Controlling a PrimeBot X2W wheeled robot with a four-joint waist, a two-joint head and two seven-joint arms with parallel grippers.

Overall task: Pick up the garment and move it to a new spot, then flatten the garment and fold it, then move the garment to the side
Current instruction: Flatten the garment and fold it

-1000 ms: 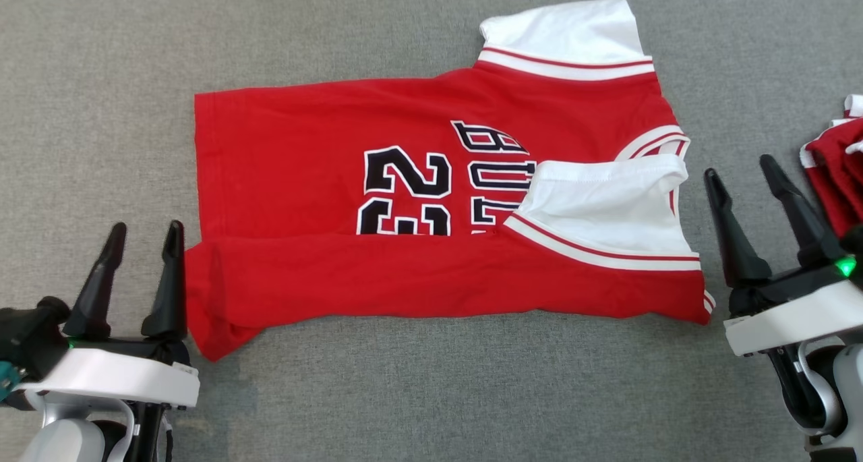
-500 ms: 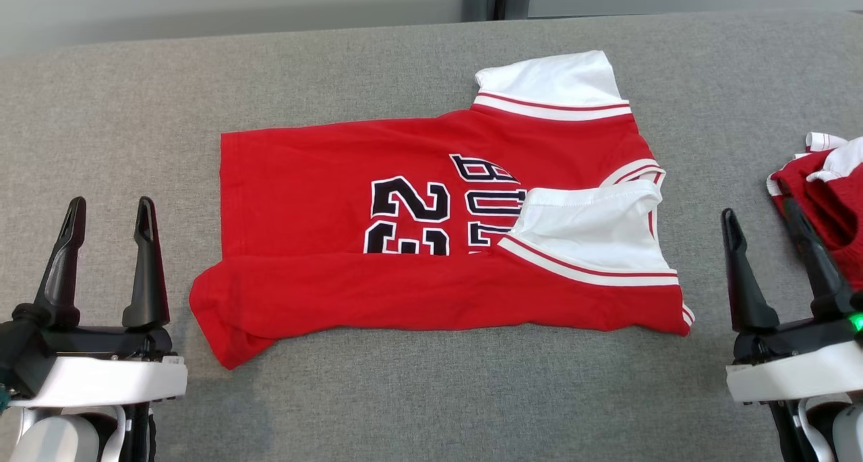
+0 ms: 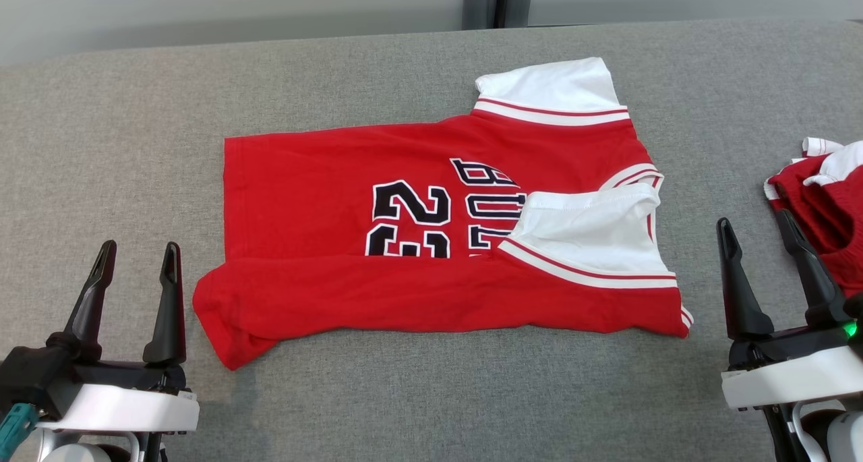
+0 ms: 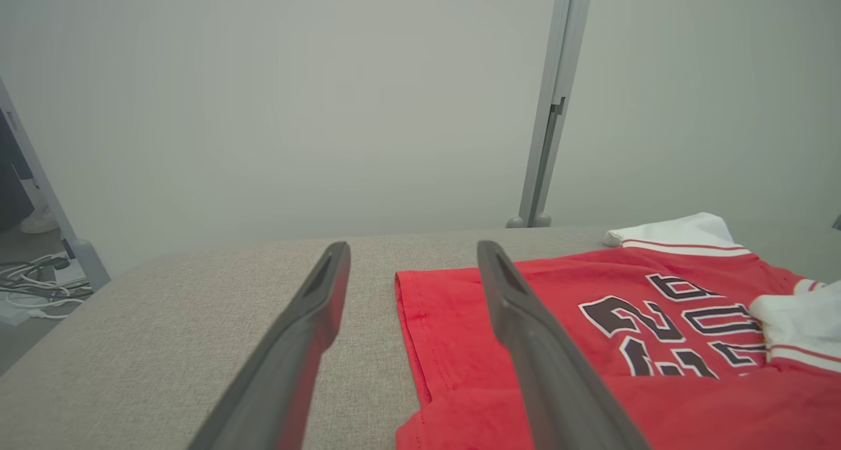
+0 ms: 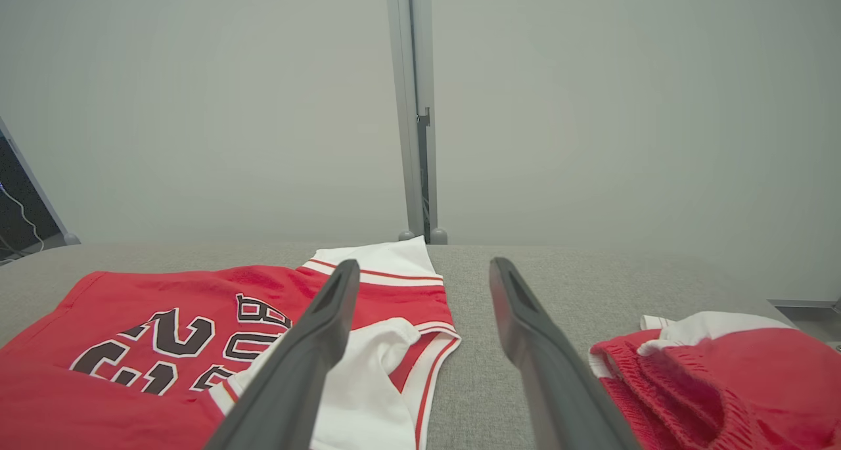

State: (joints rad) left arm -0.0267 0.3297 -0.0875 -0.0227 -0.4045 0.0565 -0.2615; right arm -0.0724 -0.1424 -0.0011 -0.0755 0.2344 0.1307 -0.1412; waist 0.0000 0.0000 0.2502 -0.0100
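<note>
Left jaws and right jaws apart, empty; the red-and-white fabric jersey between them is best gripped evenly at both near corners.

We are looking at the left gripper and the right gripper. Each is showing two long matt-black fingers, tapering to narrow tips, with a shallow groove running along the face. Each black base is joining a white wrist shell. A green light is glowing on the right one, a teal part is edging the left, and pale wrist parts are curving beneath.
</note>
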